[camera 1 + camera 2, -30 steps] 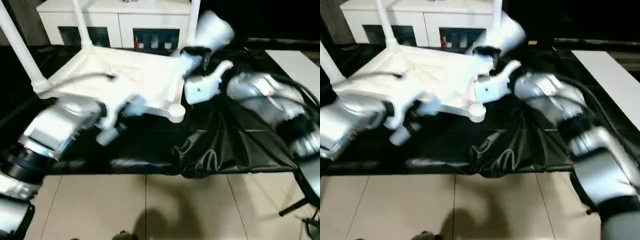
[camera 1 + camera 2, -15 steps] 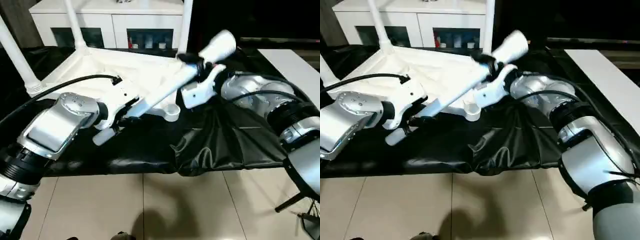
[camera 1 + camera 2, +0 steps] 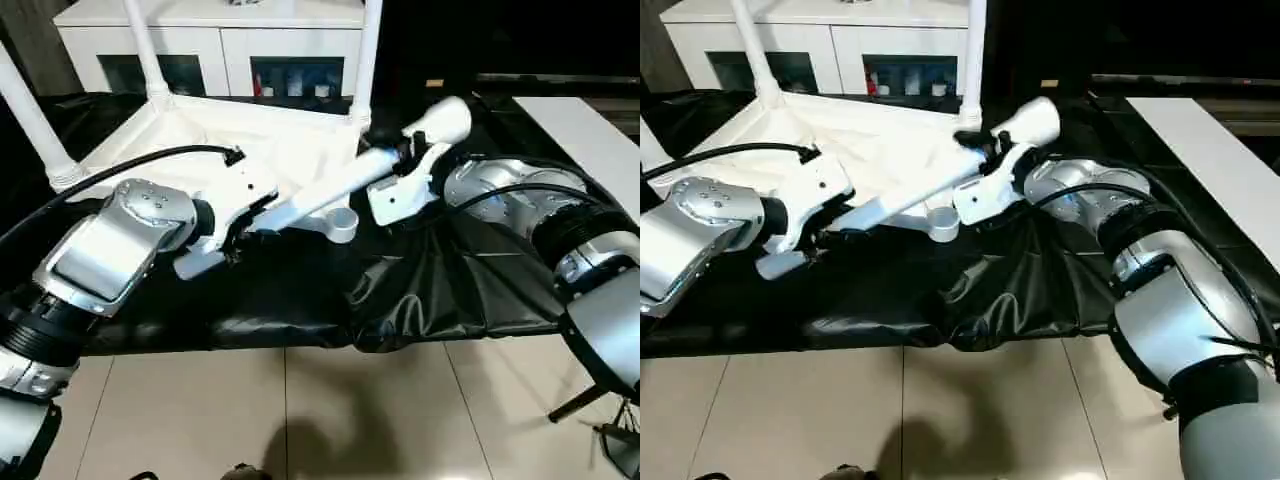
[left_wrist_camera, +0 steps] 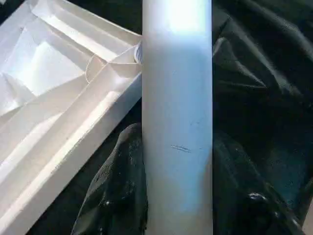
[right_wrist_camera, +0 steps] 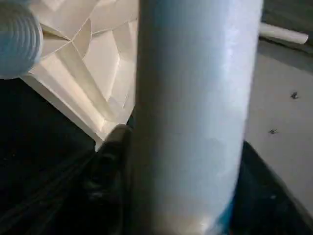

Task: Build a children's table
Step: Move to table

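Observation:
The children's table top (image 3: 280, 140) lies upside down on a black cloth, ribbed underside up. Three white legs (image 3: 368, 50) stand upright in its corner sockets. The near right socket (image 3: 340, 222) is empty. A fourth leg (image 3: 330, 190) slants over that corner, thick end (image 3: 445, 118) up to the right, thin end low at the left. My left gripper (image 3: 245, 215) is shut on its lower part; the left wrist view has the leg (image 4: 177, 122) between black fingers (image 4: 120, 186). My right gripper (image 3: 395, 155) is shut on the thick upper part (image 5: 190, 112), with a finger (image 5: 107, 166) against it.
A white cabinet (image 3: 230, 50) with glass doors stands behind the table top. The black cloth (image 3: 430, 280) bunches in folds at its front edge, above a tiled floor (image 3: 380, 420). A white board (image 3: 590, 140) lies at the right. A black stand foot (image 3: 585, 410) shows at bottom right.
The loose leg has tipped down to a flatter slant over the near right corner. My right gripper's fingers have closed in around its thick end. The left grip has held.

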